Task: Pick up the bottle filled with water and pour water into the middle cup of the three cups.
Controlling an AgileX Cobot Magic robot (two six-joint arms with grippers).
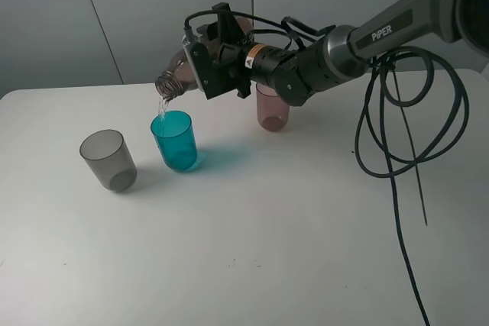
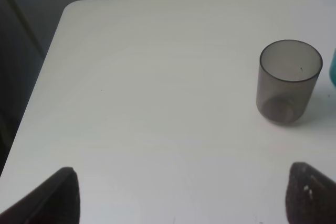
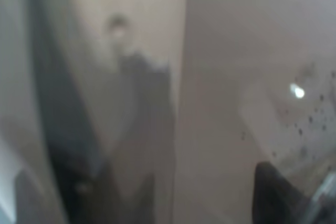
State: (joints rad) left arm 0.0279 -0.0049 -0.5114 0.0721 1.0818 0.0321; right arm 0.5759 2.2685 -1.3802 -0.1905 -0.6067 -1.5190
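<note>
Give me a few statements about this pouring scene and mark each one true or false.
1. The bottle is tilted, and water falls from it into the teal cup. True.
2. The right gripper holds the grey cup. False: it holds the bottle.
3. The pink cup lies on its side. False: it stands upright.
4. The left gripper is open and holds nothing. True.

White "PiPER" stands on the right arm [image 1: 391, 27]; the orange wrist sticker [image 1: 250, 56] is too small to read.
</note>
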